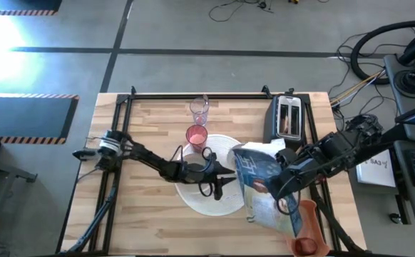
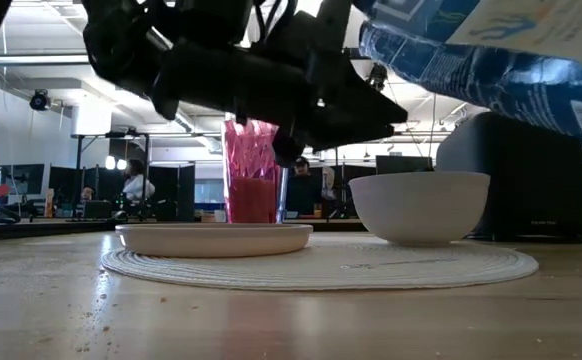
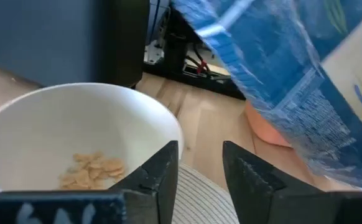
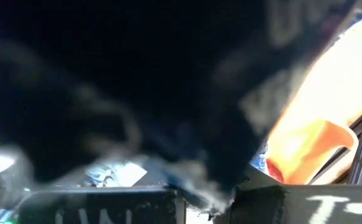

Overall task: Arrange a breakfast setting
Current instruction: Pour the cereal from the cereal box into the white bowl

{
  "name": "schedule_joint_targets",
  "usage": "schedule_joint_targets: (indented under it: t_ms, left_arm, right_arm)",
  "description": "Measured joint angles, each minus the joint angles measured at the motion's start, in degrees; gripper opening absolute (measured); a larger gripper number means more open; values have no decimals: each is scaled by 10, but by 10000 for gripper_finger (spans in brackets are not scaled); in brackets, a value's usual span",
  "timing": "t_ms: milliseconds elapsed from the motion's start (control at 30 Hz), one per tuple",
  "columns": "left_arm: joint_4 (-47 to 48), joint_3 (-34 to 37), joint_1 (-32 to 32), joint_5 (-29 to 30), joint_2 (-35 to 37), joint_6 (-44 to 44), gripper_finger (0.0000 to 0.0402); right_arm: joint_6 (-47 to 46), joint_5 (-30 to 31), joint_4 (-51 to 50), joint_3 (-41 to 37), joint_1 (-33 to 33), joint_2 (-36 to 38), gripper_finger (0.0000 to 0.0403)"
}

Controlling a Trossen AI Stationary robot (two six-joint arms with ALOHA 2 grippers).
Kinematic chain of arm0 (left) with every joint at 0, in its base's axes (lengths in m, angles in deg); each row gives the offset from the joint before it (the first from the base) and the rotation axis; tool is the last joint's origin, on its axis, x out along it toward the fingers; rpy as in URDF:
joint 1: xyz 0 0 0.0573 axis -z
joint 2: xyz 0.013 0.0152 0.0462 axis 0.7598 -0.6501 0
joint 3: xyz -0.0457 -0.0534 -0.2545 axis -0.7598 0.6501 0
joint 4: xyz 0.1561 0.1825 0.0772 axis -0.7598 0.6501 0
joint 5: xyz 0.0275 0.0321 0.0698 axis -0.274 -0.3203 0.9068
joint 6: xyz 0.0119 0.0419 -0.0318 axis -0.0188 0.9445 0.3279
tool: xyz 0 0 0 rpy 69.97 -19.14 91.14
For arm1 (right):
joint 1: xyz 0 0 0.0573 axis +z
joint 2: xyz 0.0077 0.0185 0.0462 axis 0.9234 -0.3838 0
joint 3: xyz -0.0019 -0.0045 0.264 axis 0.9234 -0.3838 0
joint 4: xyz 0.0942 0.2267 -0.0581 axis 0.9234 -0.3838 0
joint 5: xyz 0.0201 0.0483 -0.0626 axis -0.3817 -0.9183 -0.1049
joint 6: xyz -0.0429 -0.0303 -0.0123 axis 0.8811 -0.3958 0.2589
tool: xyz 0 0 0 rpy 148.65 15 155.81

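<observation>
A small white bowl [image 3: 75, 134] with a few cereal flakes [image 3: 94, 169] stands on a round woven mat [image 2: 321, 265], beside a wider pale plate [image 2: 214, 238]. My left gripper [image 3: 199, 152] hovers low at the bowl's rim, open, with only the mat showing between its fingers. A blue cereal bag [image 1: 264, 187] hangs tilted over the bowl, and my right gripper [image 1: 284, 182] is shut on it. The pink tumbler [image 1: 197, 135] and the clear glass [image 1: 200, 108] stand behind the mat. In the high view the bag hides the bowl. My right gripper holds the blue cereal bag at its right side [image 1: 279, 175], coming down at a slant from the table's right. The fingers show against the bag. The bag is lifted clear and slants above the bowl [image 2: 419, 205].
The black toaster [image 1: 288, 118] stands at the far right, close behind the bowl. An orange-red object [image 1: 307, 232] lies at the near right corner under the bag's lower end. Bare wood lies to the left of the mat and along the near edge.
</observation>
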Motion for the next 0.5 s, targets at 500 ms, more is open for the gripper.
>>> schedule_joint_targets:
  t_ms: [500]
  left_arm:
    - [-19,-71,0,-81,-49,43,75]
  right_arm:
    - [-41,-56,9,0,-44,-3,17]
